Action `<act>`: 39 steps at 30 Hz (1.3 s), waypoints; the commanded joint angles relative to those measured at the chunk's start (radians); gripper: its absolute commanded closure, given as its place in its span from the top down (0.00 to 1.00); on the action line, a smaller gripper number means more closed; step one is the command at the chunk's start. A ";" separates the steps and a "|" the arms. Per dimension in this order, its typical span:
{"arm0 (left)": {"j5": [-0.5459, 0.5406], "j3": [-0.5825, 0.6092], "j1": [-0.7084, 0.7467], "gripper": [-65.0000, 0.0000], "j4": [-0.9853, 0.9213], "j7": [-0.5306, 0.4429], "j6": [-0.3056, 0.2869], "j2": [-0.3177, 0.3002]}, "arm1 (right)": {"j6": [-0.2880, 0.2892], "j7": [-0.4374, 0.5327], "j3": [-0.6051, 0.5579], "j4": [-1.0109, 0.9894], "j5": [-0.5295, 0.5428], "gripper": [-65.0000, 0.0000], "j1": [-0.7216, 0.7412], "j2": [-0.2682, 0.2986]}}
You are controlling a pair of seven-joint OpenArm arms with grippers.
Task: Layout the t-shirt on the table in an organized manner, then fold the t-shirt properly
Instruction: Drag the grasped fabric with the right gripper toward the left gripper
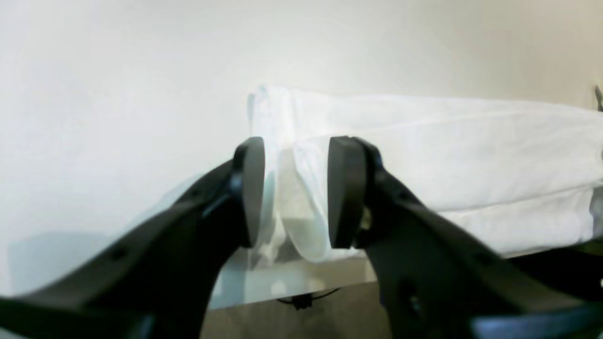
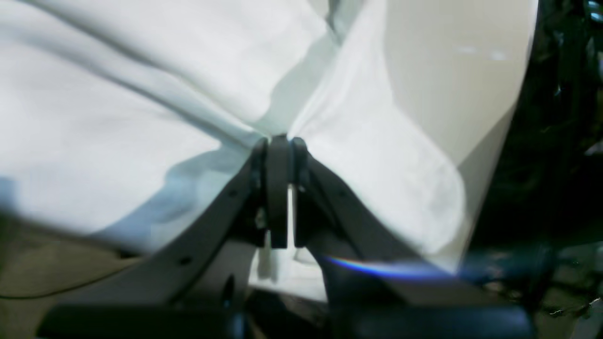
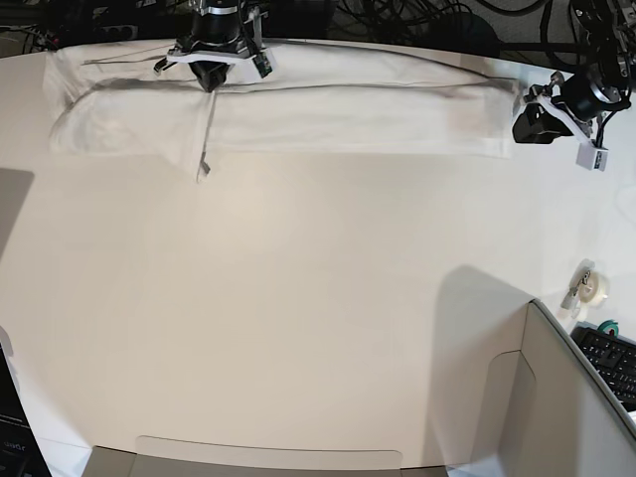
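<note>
The white t-shirt point(image 3: 348, 114) lies folded into a long band along the table's point(image 3: 298, 298) far edge, and no print shows. My right gripper point(image 3: 212, 79) is on the left of the base view, near the band's left part. In the right wrist view this gripper point(image 2: 281, 141) is shut on a pinch of the t-shirt point(image 2: 118, 117), which pulls into creases. My left gripper point(image 3: 524, 117) is at the band's right end. In the left wrist view it point(image 1: 294, 188) stands open, with a rolled edge of the t-shirt point(image 1: 447, 155) between its pads point(image 1: 346, 188).
A grey box corner point(image 3: 556, 397) rises at the near right. A tape roll point(image 3: 593, 286) and a keyboard point(image 3: 611, 358) lie by the right edge. Dark cables point(image 3: 417, 15) run behind the far edge, close behind the shirt.
</note>
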 commanded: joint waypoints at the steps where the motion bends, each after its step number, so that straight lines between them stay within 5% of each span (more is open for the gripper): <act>1: -0.014 -0.008 0.000 0.34 0.013 -0.011 -0.004 -0.018 | -0.009 0.009 -0.016 0.020 -0.055 0.00 -0.012 -0.006; 6: -0.014 -0.008 -0.002 0.34 0.013 -0.011 -0.004 -0.018 | -0.006 0.007 -0.048 0.020 -0.153 0.00 -0.041 -0.009; 39: -0.014 -0.006 -0.002 0.34 0.013 -0.011 -0.004 -0.018 | -0.006 0.012 -0.053 0.020 -0.158 0.00 -0.190 0.052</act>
